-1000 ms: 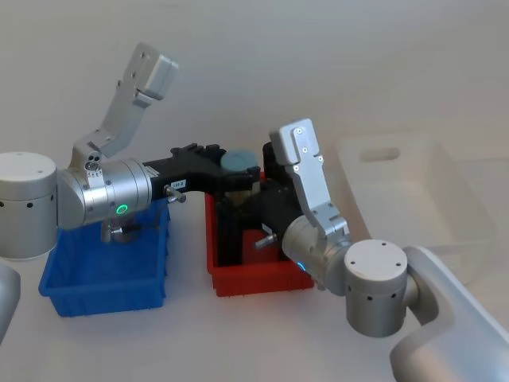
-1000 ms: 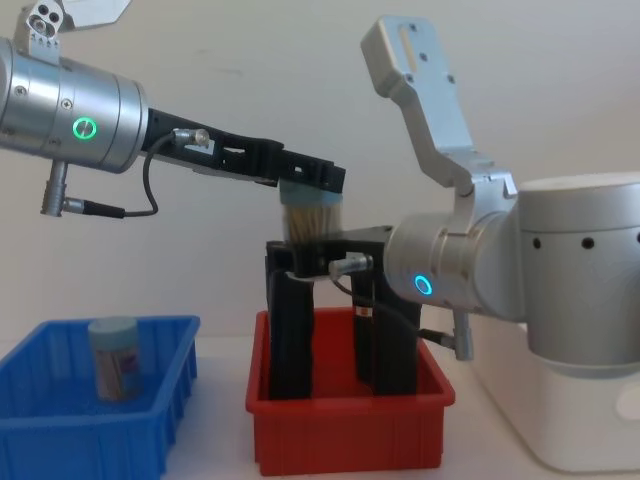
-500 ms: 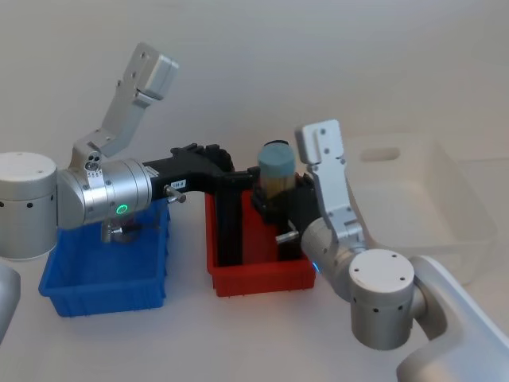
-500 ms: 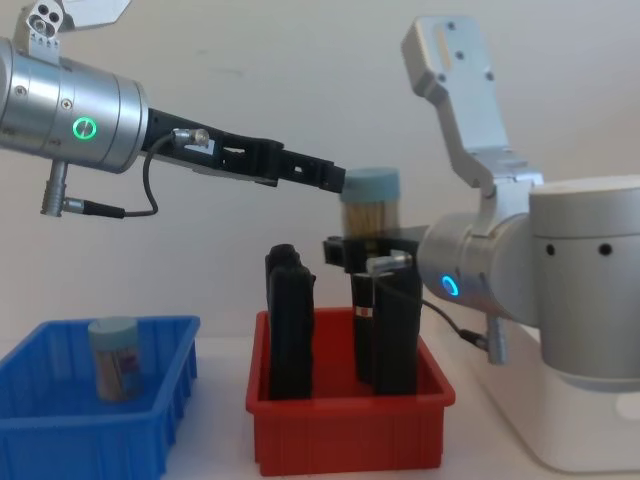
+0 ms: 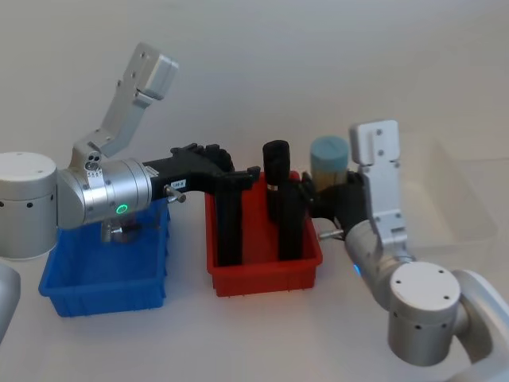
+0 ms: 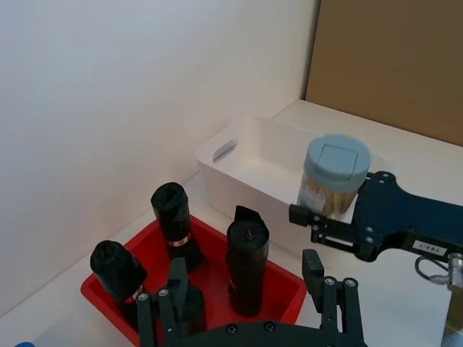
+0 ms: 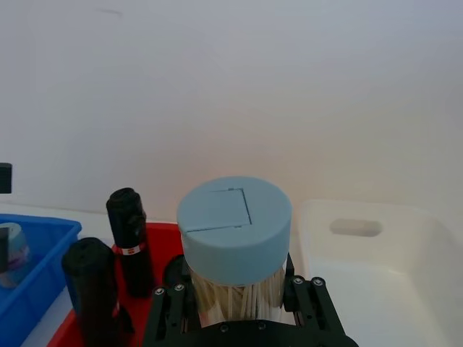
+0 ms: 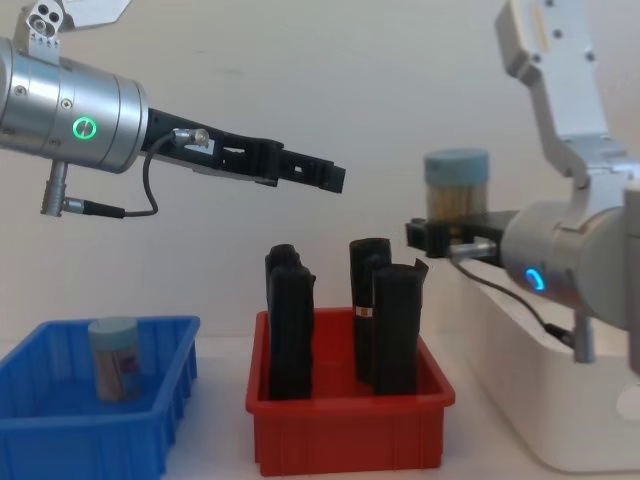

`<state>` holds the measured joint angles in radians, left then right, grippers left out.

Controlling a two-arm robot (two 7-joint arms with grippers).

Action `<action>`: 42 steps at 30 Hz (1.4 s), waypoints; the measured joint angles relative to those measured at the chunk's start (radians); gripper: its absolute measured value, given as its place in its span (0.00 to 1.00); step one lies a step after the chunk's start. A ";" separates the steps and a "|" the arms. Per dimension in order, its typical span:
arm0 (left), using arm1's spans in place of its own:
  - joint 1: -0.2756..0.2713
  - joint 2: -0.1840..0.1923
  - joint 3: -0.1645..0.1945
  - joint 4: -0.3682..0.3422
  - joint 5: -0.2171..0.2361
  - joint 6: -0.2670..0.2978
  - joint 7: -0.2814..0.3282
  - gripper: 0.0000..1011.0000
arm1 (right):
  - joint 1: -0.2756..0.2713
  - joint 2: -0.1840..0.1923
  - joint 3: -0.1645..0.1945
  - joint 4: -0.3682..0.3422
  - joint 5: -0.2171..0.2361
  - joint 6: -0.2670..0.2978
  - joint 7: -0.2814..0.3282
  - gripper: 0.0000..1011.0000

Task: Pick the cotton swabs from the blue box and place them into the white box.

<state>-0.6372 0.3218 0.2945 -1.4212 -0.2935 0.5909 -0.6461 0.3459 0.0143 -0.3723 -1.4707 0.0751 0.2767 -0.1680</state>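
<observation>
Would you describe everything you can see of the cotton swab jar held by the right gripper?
The cotton swab jar is a clear cylinder packed with beige sticks, capped by a pale blue-grey lid with a square flap outlined on top. It stands upright in the air, clamped around its lower body by the right gripper, beside the red bin on the side toward the white box.

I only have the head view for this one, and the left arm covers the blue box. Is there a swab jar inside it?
Observer: Yes, one swab jar stands upright in the blue box.
Reviewer: Left gripper holding anything?
Observer: No, the left gripper hangs above the red bin, jaws open and empty.
Reviewer: How high is the right one's jar?
Observer: The right gripper holds the carried jar clearly above the white box rim.
</observation>
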 joint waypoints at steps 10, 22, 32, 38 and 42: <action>0.000 0.000 0.000 0.000 0.000 0.000 0.000 0.99 | -0.066 0.066 0.048 -0.095 0.034 -0.006 -0.034 0.62; 0.000 0.000 0.000 0.000 0.000 0.000 0.000 0.99 | -0.071 0.122 0.115 -0.072 0.070 -0.038 -0.039 0.62; 0.000 0.000 0.000 0.000 0.000 0.000 0.000 0.99 | -0.009 0.138 0.154 0.049 0.100 -0.063 0.039 0.62; 0.000 0.000 0.000 0.000 0.000 0.000 0.000 0.99 | 0.038 0.136 0.166 0.140 0.118 -0.065 0.102 0.62; 0.000 0.000 0.000 0.000 0.000 0.000 0.000 0.99 | 0.064 0.133 0.169 0.193 0.126 -0.063 0.135 0.62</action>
<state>-0.6371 0.3218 0.2945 -1.4212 -0.2935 0.5910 -0.6461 0.4099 0.1468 -0.2029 -1.2779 0.2010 0.2134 -0.0331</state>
